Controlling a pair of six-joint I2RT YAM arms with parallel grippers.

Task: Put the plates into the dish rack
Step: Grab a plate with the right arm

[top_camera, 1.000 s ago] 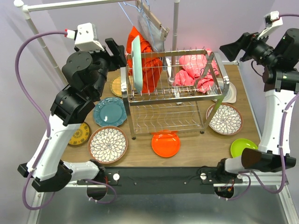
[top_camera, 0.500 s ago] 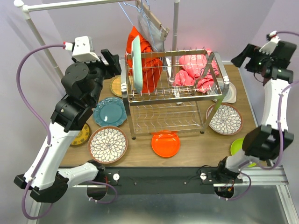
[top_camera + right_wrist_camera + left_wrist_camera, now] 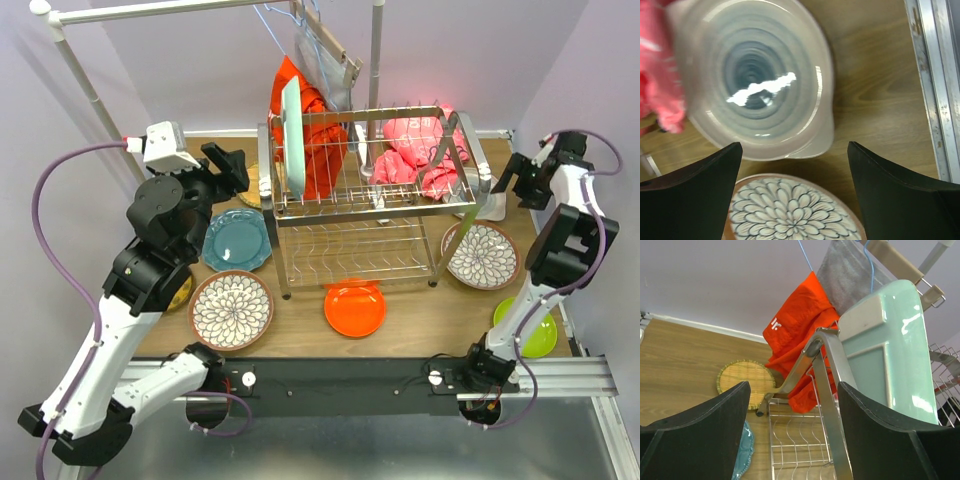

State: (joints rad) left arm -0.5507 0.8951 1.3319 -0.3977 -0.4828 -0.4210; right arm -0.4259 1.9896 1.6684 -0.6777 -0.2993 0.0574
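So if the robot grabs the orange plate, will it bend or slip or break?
The orange plate looks hard and smooth, so it probably stays stiff but might slip. It lies flat on the table, so its rim may be tricky to get under. Being round, it could roll if stood on edge.

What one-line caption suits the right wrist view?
Open right claw above a white plate and a floral plate on the table.
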